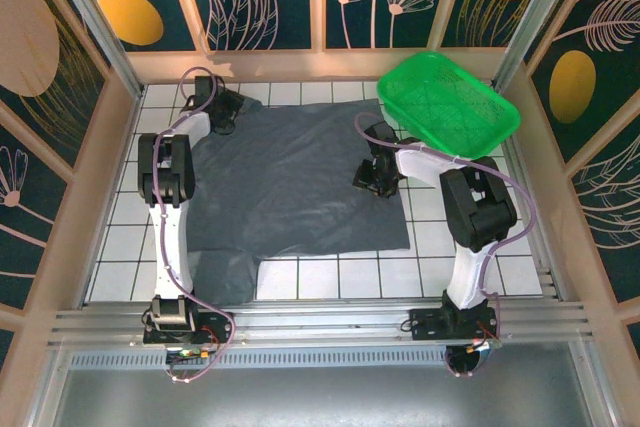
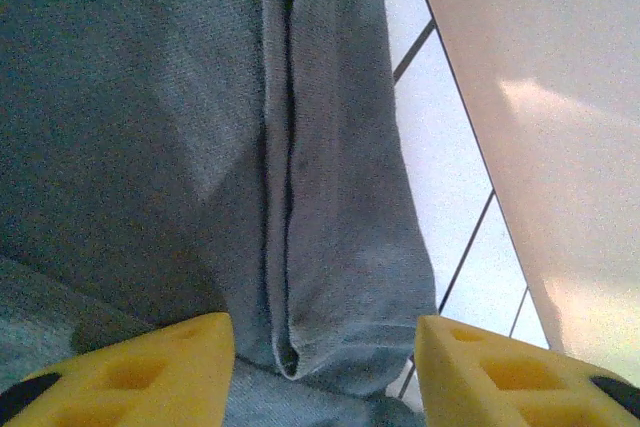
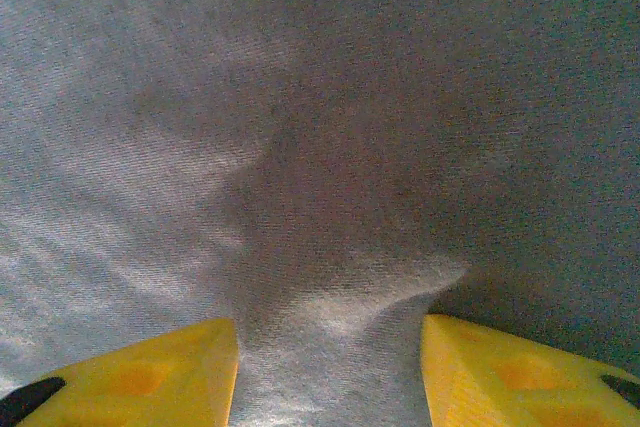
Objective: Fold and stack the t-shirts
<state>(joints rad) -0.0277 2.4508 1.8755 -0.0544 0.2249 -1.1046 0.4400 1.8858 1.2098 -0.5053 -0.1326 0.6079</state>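
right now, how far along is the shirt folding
Nothing looks done: the t-shirt lies spread open on the tiles, unfolded. In hand: the left pincer straddles a cloth ridge at its far-left corner, the right pincer a raised wrinkle near its right edge, both open. Left: every fold, then stacking.

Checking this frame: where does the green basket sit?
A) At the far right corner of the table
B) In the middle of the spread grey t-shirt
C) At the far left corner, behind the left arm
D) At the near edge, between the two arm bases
A: the top view shows the green basket at the far right corner of the tiled table, to the right of the spread dark grey t-shirt.
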